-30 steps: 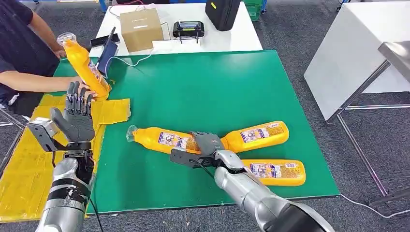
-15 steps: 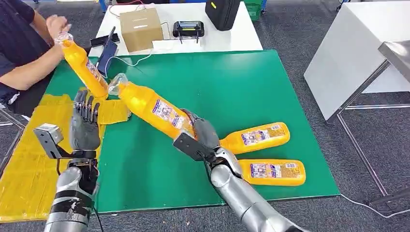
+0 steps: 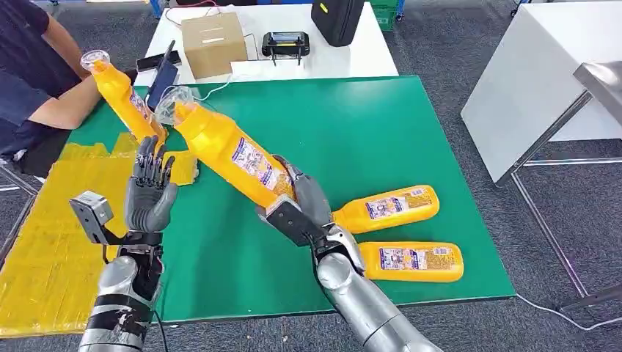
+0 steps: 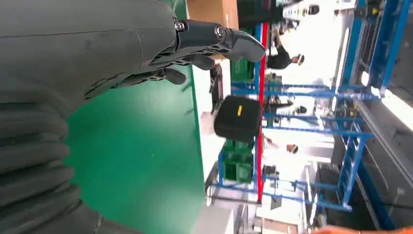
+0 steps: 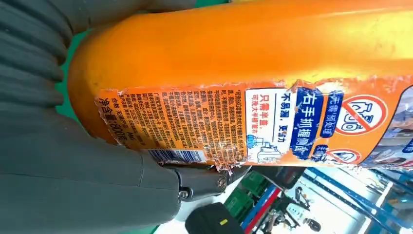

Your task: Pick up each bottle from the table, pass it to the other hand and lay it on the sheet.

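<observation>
Orange and slanted, the lifted bottle (image 3: 227,155) is clamped at its base by the fingers (image 3: 302,192) of the right hand (image 3: 301,209), clear of the green counter (image 3: 352,132), its cap end pointing toward the raised left hand (image 3: 149,194), whose fingers stand apart and hold nothing. Two more bottles (image 3: 389,207) (image 3: 414,261) lie on the counter just beside the right arm. At the counter's far left a person (image 3: 33,81) holds another bottle (image 3: 123,99) tilted just beyond the yellow sheet (image 3: 51,242).
</observation>
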